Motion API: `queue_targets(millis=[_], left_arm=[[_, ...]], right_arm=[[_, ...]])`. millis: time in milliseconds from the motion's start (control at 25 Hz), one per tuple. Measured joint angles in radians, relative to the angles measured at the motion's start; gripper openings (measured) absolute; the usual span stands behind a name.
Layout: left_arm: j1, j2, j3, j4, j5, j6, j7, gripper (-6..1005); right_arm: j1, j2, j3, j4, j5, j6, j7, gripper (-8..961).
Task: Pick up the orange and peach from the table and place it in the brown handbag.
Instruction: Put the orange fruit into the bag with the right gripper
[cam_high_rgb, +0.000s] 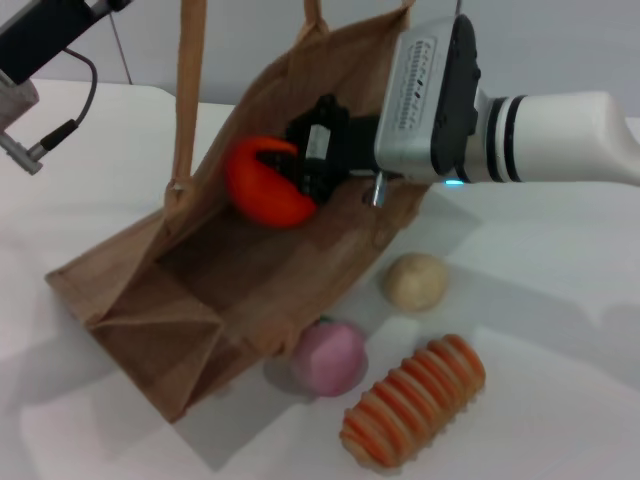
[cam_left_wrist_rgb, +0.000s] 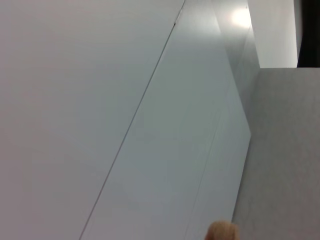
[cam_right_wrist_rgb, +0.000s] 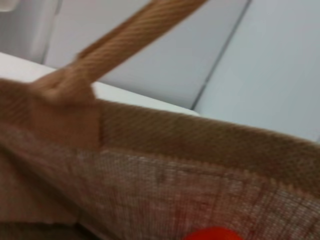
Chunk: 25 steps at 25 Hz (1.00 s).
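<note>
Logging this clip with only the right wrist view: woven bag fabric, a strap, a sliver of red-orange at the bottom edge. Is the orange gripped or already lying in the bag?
Observer: Gripped. In the head view the right gripper is shut on the orange, holding it over the open inside of the brown handbag.
Operator: Where is the peach?
Observer: On the table, outside the bag, close against its near side.
Operator: Anything else near it?
Observer: A striped ribbed cylinder beside the peach, and a pale beige ball farther back.
Operator: And the left arm?
Observer: The left gripper is at the head view's upper left corner, away from the fruit.
</note>
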<state>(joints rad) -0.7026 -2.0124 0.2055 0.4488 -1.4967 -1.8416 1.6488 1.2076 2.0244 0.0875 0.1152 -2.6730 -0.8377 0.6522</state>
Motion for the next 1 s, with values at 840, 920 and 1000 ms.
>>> queue_targets(millis=[840,920,1000], left_arm=[[0.098,-0.01,-0.049,-0.01,-0.086,0.01,0.029,120],[0.112,-0.013,-0.076,-0.012,-0.086,0.011,0.039,119],[0.127,-0.015,-0.101,-0.022,-0.087,0.012,0.053,119]], right_arm=[[-0.166,-0.009,0.157,0.024,-0.003,-0.191,-0.225,623],[-0.187,-0.01,0.157,0.003,-0.001,-0.26,-0.225,682],[-0.207,-0.011,0.157,-0.024,-0.001,-0.329,-0.216,711]])
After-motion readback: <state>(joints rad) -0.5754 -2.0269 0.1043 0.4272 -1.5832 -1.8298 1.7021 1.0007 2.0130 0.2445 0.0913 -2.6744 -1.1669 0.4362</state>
